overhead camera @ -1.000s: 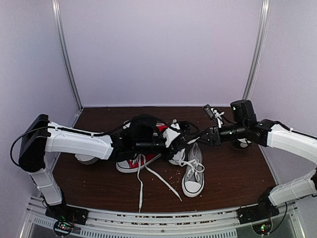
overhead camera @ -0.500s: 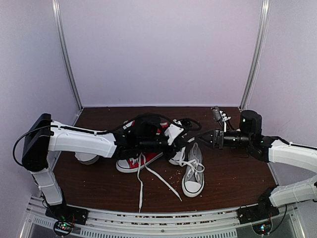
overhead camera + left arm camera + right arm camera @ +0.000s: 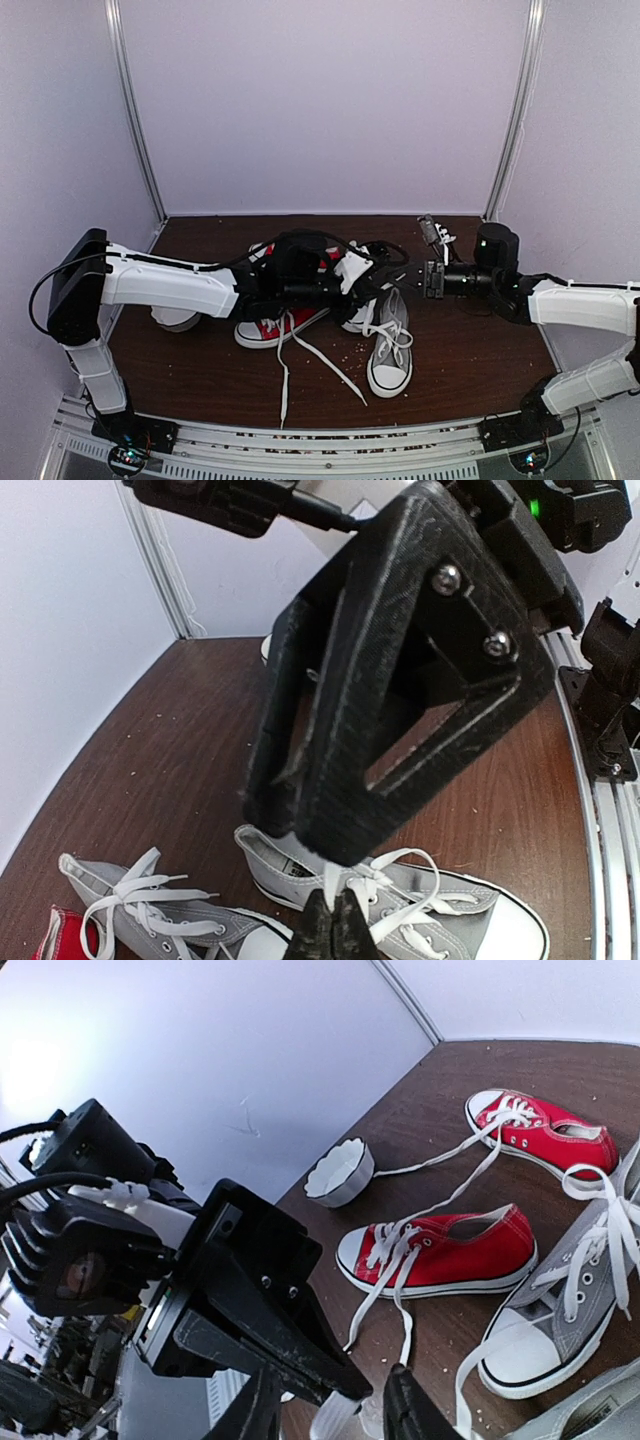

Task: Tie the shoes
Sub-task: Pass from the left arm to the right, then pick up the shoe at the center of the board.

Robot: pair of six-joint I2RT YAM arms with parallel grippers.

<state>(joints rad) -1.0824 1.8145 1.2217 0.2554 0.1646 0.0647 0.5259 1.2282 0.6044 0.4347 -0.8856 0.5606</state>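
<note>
Two grey sneakers with white toe caps lie at the table's middle: one (image 3: 390,352) toe toward me, the other (image 3: 360,314) partly under the grippers. Both show in the left wrist view, right (image 3: 470,920) and left (image 3: 165,912). My left gripper (image 3: 390,277) (image 3: 335,928) is shut on a white lace (image 3: 352,888) of the right-hand grey shoe and holds it up. My right gripper (image 3: 420,280) (image 3: 335,1418) is open, its fingers (image 3: 410,1412) on either side of the left gripper's tip (image 3: 300,1360) and the pinched lace end (image 3: 335,1415).
Two red sneakers (image 3: 450,1252) (image 3: 545,1130) with loose white laces lie left of and behind the grey pair (image 3: 275,326). A white scalloped bowl (image 3: 340,1170) sits at the left, under my left arm. A small black-and-white object (image 3: 432,230) is at the back right. Crumbs dot the brown table.
My right arm has turned and is level, and its gripper now faces and straddles the left gripper's tip. The left gripper has stayed in place, still holding the lace.
</note>
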